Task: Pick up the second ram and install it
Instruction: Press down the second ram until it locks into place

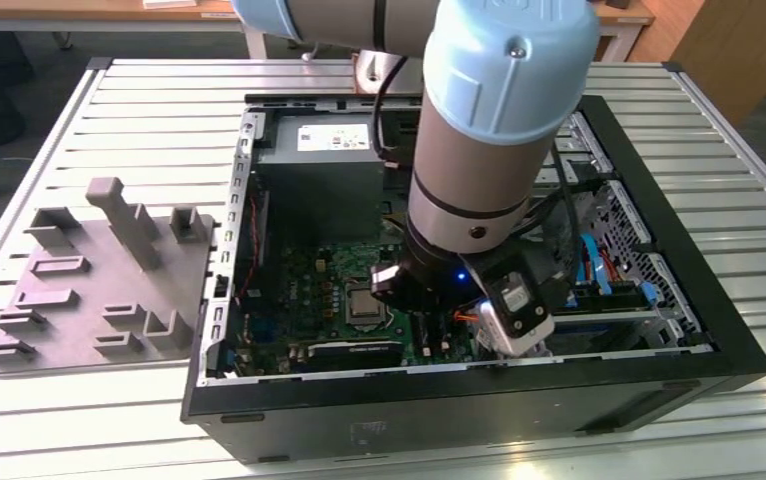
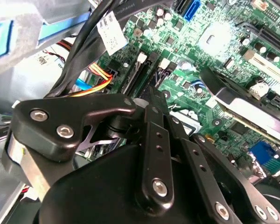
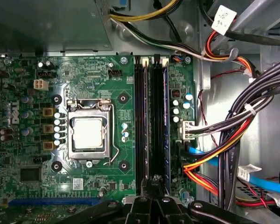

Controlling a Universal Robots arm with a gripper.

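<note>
The holder block (image 1: 96, 285) lies on the table (image 1: 156, 110), at the exterior view's left of the computer case (image 1: 490, 400).

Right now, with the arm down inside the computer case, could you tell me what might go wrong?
1. The gripper is lined up close over the black memory slots; a slight offset could press on the motherboard instead of a slot.
2. The loose cable bundle runs close beside the slots and might snag the arm as it moves.

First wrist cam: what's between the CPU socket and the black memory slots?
In the first wrist view: a strip of green motherboard between CPU socket and memory slots, carrying small capacitors and two mounting holes.
</note>
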